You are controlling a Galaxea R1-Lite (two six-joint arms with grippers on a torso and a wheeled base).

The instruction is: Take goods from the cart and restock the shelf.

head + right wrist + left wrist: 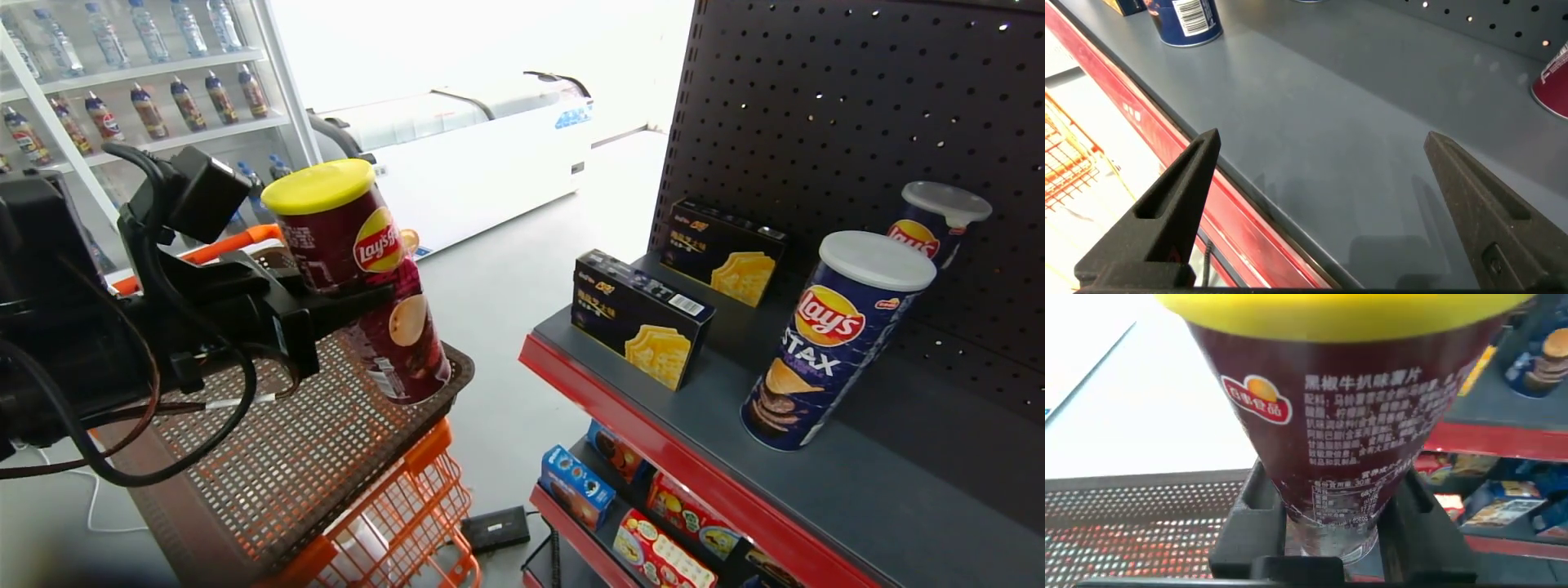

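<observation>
My left gripper (347, 298) is shut on a maroon chip can (359, 278) with a yellow lid, held tilted above the orange cart's (384, 523) brown mesh top basket (277, 465). In the left wrist view the maroon chip can (1347, 433) stands between the black fingers (1249, 514). The grey shelf (857, 482) with a red front edge lies to the right, bearing a blue chip can (829, 343). My right gripper (1323, 212) hangs open over the grey shelf (1355, 139), nothing between its fingers.
A dark cracker box (641, 314) (722, 249) and a second blue can (935, 220) stand on the shelf by the pegboard (857, 106), another dark cracker box near the front edge. Snack packs (575, 486) fill the lower shelf. A white freezer (482, 155) and a drinks cooler (139, 73) stand behind.
</observation>
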